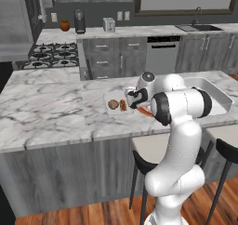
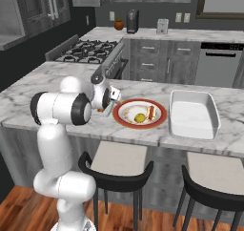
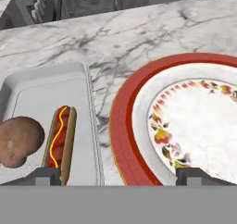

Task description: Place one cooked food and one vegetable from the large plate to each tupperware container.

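Above the small tray (image 3: 51, 86) with hot dog (image 3: 61, 140) and potato (image 3: 17, 140), jaws wide open, empty.

bare marble counter (image 3: 139, 38) lies open beyond the small tray (image 3: 46, 86) and the large plate (image 3: 121, 126), which sit just beside each other.

The white arm (image 1: 179, 126) bends forward at the elbow, its wrist angled down. The claw (image 3: 119, 176) appears spread wide, fingertips (image 3: 46, 176) far apart, holding nothing.
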{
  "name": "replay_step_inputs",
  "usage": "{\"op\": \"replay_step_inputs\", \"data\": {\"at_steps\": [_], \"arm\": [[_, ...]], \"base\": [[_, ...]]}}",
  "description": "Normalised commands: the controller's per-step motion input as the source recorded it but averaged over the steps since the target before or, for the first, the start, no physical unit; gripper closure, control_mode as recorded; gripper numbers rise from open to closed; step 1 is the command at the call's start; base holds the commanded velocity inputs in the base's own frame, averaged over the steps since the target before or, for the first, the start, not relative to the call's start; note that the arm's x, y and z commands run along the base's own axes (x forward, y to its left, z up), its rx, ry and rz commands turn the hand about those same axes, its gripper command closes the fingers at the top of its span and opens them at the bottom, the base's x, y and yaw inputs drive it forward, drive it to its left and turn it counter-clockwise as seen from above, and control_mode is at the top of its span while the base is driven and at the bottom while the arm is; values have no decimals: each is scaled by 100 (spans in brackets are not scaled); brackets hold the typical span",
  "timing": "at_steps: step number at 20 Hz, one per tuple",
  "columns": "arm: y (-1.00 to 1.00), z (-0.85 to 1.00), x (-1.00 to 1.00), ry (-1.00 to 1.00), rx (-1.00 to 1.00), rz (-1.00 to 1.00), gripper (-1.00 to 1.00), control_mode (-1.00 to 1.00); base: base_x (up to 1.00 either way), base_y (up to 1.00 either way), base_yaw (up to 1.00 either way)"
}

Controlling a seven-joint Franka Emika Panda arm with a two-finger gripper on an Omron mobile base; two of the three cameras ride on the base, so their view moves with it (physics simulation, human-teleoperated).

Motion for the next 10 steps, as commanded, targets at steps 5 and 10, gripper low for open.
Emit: {"op": "replay_step_inputs", "data": {"at_steps": [5, 10], "arm": [[-64, 29, -55, 14, 0, -23, -100, -100], [-49, 0, -76, 0, -2, -19, -100, -100]], "base": [[0, 0, 0], [0, 0, 0]]}}
